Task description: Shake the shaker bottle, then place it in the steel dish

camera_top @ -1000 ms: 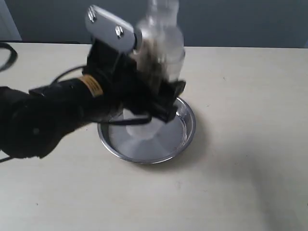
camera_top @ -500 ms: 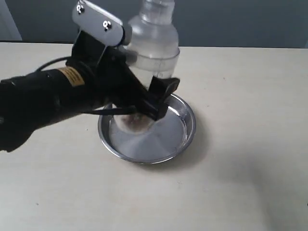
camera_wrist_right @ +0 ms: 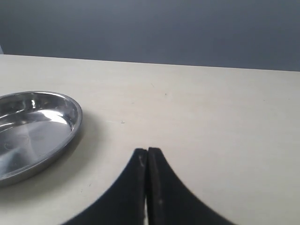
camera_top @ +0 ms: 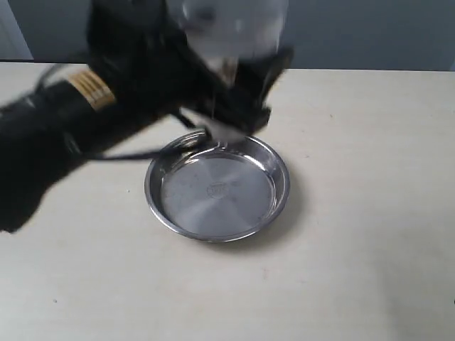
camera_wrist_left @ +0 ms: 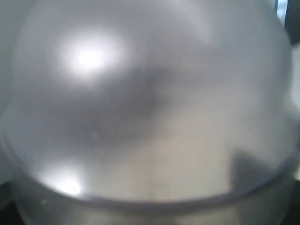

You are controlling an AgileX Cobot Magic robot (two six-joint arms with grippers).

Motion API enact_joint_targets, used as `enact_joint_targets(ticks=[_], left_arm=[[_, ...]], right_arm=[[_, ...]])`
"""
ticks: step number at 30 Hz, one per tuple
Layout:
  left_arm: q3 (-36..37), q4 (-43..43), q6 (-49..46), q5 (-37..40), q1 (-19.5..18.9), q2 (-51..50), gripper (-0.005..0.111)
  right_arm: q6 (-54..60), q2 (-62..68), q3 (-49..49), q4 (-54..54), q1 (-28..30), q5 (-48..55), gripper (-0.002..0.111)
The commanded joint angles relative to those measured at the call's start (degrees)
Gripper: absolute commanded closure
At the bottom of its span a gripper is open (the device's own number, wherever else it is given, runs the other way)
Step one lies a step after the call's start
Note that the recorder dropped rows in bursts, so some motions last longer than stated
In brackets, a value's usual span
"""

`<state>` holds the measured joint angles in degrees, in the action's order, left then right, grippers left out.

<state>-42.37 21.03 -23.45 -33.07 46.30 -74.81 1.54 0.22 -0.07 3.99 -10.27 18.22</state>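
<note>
The shaker bottle [camera_top: 231, 28], clear plastic and blurred by motion, is high at the top of the exterior view, above the far side of the steel dish [camera_top: 217, 189]. My left gripper [camera_top: 234, 85] is shut on it, black fingers around its body. The bottle's frosted dome [camera_wrist_left: 150, 103] fills the left wrist view and hides the jaws. The round shiny dish lies empty on the table, its centre stamp showing; its rim [camera_wrist_right: 70, 131] also appears in the right wrist view. My right gripper [camera_wrist_right: 147, 152] is shut on nothing, low over the table to the right of the dish.
The beige table [camera_top: 355, 249] extends around the dish on all sides. A dark wall [camera_top: 370, 32] runs behind the table's far edge. A black cable [camera_top: 121, 153] trails from my left arm near the dish's left side.
My left gripper has lifted the bottle further up above the dish to the top of the view. The dish's floor and centre stamp now show. The right gripper has not visibly moved.
</note>
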Motion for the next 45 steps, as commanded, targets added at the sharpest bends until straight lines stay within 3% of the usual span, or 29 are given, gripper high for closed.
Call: enact_joint_targets(ticks=[1,4,6,10,12,15,18,21,25,27,31,34,38,40,42,45], left_arm=[[-2.7,6.1,-3.2,0.4,-1.7,2.5,0.106],[3.9,11.8,-0.1,3.9,-3.9,-6.1,0.106],[6.0,8.8,5.2,3.0,-3.3,-8.6,0.106],[3.3,-1.4,6.4,-12.3,0.7,-3.5,0.106],[0.4,-2.1,3.2,-13.6,1.2,0.6,0.106],[-0.6,9.9,-5.3,-5.0,-0.1,1.3,0.106],[5.9,19.5,-5.2,-1.5,-2.4,-5.1,0.106],[9.2,11.0,5.5,-3.5,-1.0,-8.5,0.106],[5.1,-3.0,7.7,-18.0,3.0,-1.9,0.106],[0.8,-3.5,5.4,-15.3,3.5,2.4,0.106],[3.1,11.5,-1.4,-1.0,1.3,-1.1,0.106],[7.5,15.2,3.1,-1.2,0.5,-8.0,0.106],[4.9,1.6,5.7,-13.1,5.3,-4.4,0.106],[0.8,-0.4,3.9,-17.4,6.8,0.0,0.106],[-1.6,0.8,0.8,-13.1,6.9,3.2,0.106],[0.4,12.5,-5.6,-5.0,4.1,1.1,0.106]], right_arm=[[-0.1,-0.2,0.1,-0.3,0.0,-0.8,0.109],[-0.1,-0.2,0.1,-0.3,0.0,-0.8,0.109],[-0.1,-0.2,0.1,-0.3,0.0,-0.8,0.109],[-0.1,-0.2,0.1,-0.3,0.0,-0.8,0.109],[-0.1,-0.2,0.1,-0.3,0.0,-0.8,0.109],[-0.1,-0.2,0.1,-0.3,0.0,-0.8,0.109],[-0.1,-0.2,0.1,-0.3,0.0,-0.8,0.109],[-0.1,-0.2,0.1,-0.3,0.0,-0.8,0.109],[-0.1,-0.2,0.1,-0.3,0.0,-0.8,0.109],[-0.1,-0.2,0.1,-0.3,0.0,-0.8,0.109],[-0.1,-0.2,0.1,-0.3,0.0,-0.8,0.109],[-0.1,-0.2,0.1,-0.3,0.0,-0.8,0.109],[-0.1,-0.2,0.1,-0.3,0.0,-0.8,0.109],[-0.1,-0.2,0.1,-0.3,0.0,-0.8,0.109],[-0.1,-0.2,0.1,-0.3,0.0,-0.8,0.109],[-0.1,-0.2,0.1,-0.3,0.0,-0.8,0.109]])
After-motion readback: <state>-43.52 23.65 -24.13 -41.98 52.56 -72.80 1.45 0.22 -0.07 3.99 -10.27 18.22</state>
